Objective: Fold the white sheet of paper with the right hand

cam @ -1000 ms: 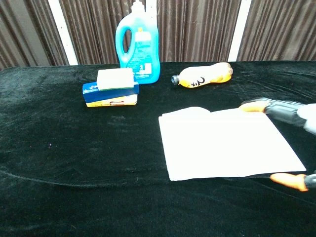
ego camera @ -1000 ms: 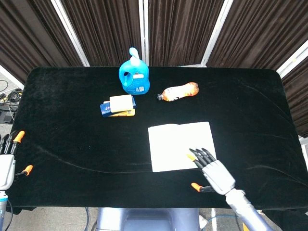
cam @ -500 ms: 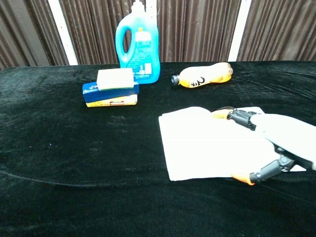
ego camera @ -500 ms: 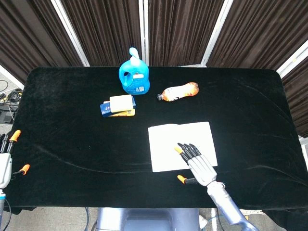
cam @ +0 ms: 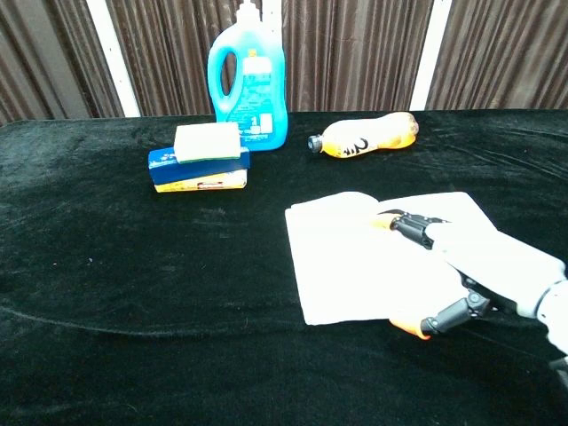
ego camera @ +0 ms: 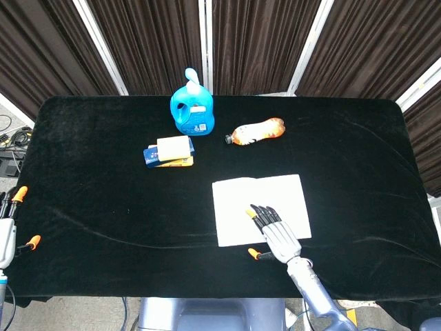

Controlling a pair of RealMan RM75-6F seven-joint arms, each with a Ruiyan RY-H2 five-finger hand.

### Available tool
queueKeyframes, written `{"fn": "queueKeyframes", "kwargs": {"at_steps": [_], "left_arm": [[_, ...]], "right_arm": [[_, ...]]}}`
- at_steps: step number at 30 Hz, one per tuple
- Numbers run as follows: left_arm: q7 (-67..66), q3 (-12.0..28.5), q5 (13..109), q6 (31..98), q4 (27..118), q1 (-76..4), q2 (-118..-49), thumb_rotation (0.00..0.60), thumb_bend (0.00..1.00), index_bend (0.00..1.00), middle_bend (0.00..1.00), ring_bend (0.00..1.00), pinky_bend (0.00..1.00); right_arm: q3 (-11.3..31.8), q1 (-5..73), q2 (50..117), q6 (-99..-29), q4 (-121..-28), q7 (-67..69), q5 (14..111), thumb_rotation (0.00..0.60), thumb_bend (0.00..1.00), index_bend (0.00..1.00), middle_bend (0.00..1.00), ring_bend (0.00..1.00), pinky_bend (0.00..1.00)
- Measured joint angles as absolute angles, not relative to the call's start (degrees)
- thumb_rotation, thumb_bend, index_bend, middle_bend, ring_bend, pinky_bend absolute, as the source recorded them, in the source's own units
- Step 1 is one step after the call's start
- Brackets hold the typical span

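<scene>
R fingers (ego camera: 265,215) flat, spread, maybe on paper (ego camera: 238,207); L hand (ego camera: 5,231) head view only.

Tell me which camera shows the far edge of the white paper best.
The chest view. There the white paper's far edge shows a raised hump near its left corner, beyond the right robot hand. The head view looks straight down, so the paper reads flat and that edge is just a line.

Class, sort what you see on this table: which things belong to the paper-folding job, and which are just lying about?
Belonging to the job:
white sheet of paper
right hand, fingers spread over the sheet

Just lying about:
blue detergent bottle
orange drink bottle, on its side
sponge on a small blue and yellow stack
left hand, at the table's edge
</scene>
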State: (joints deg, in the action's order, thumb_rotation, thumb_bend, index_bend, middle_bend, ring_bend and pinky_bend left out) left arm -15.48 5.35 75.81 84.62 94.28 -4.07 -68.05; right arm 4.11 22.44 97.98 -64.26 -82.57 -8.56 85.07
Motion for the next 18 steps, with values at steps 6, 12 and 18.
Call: {"fn": "queueKeyframes", "kwargs": {"at_steps": [6,12,18], "left_arm": [[-15.4,5.5,75.0,84.1,94.3,-4.2,-67.9,0.600,0.19,0.00,0.00,0.00,0.00],[-15.1,5.7,74.4,84.0,94.4,-4.2,-67.7,0.600,0.19,0.00,0.00,0.00,0.00],[-14.9,5.8,73.8,83.6,94.3,-4.3,-67.6,0.600,0.19,0.00,0.00,0.00,0.00]], "right_arm": [[4.3,23.2,100.4,-62.9,-80.8,-8.4,83.3,0.600,0.18,0.00,0.00,0.00,0.00],[4.9,24.0,103.2,-62.0,-78.1,-9.1,81.4,0.600,0.18,0.00,0.00,0.00,0.00],[5.4,24.7,105.5,-61.7,-75.4,-9.5,80.1,0.600,0.18,0.00,0.00,0.00,0.00]]}}
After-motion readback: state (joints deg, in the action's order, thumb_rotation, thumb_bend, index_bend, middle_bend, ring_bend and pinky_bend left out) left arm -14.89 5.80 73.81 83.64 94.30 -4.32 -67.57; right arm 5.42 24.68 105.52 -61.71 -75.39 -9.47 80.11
